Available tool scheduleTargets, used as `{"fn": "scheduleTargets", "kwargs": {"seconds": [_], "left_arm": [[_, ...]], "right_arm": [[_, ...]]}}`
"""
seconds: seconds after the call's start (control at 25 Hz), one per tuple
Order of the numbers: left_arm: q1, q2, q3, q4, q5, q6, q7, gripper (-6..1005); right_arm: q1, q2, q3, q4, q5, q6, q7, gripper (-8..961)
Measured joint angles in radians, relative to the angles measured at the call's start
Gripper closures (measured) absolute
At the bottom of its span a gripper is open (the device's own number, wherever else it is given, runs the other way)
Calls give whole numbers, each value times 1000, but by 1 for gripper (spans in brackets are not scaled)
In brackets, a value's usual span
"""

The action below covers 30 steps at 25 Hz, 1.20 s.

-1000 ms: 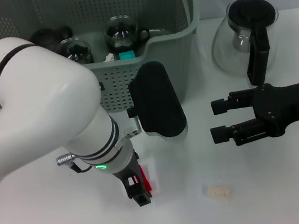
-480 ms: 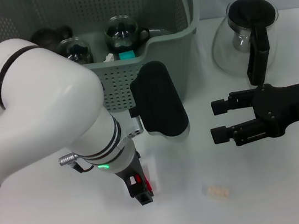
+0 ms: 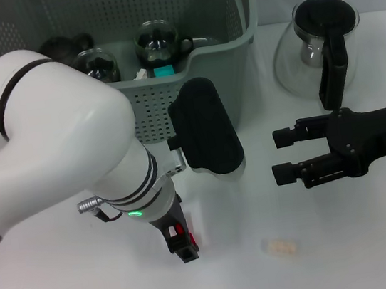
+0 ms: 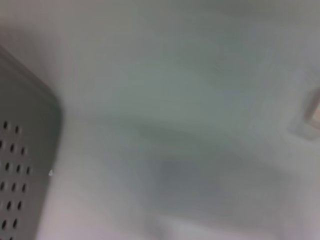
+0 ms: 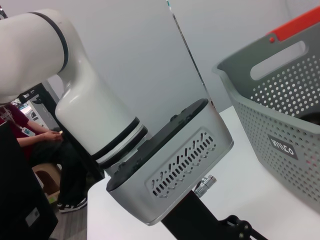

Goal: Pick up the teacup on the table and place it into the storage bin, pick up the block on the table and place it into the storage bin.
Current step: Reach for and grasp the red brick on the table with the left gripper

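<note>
While my left gripper pressed low on the table, jaws unreadable, the pale block lay right of it; the right gripper waited spread wide, the storage bin far-left.

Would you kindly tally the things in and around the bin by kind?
Teacups in the bin: 3
Blocks: 3, teal in bin, pale and red on table
Glass pots: 1
Bins: 1
Total: 8

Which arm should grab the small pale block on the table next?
Left, probably. Its end effector is low over the table beside the block. The right end effector hangs open farther back, nearer the glass pot.
</note>
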Motion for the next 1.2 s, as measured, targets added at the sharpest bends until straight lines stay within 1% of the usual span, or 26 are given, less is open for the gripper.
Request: {"fn": "scheduleTargets", "kwargs": {"seconds": [1.2], "left_arm": [[-9,0,22,12,12,-11,-30,124]], "right_arm": [[0,0,0,2,-2,0,-3,57]]}}
